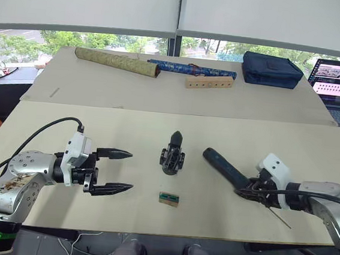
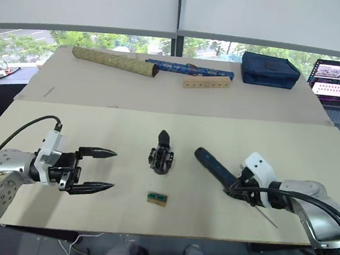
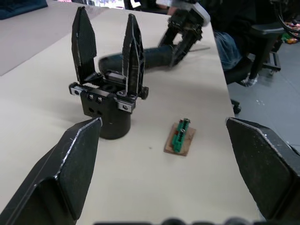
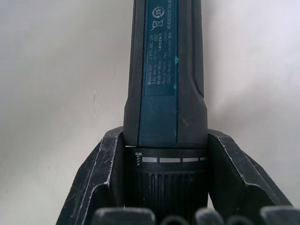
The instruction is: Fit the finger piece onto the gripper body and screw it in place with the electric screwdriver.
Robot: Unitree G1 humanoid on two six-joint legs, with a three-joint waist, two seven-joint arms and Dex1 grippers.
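The gripper body stands upright on its round base near the middle of the bench, between the two hands. In the left wrist view it carries two black pointed fingers rising side by side from its top; which of them is the finger piece cannot be told. The left hand hovers to the robot's left of the gripper body, well apart from it, with its two fingers spread wide and holding nothing; its tips point toward the gripper body. A small green-and-brown block lies flat on the bench just in front of the gripper body. The right hand is closed around the electric screwdriver near its bit end, one finger on each side of the barrel. The electric screwdriver lies low over the bench to the right of the gripper body, its rear end pointing toward that body and its thin bit projecting past the hand on the far side.
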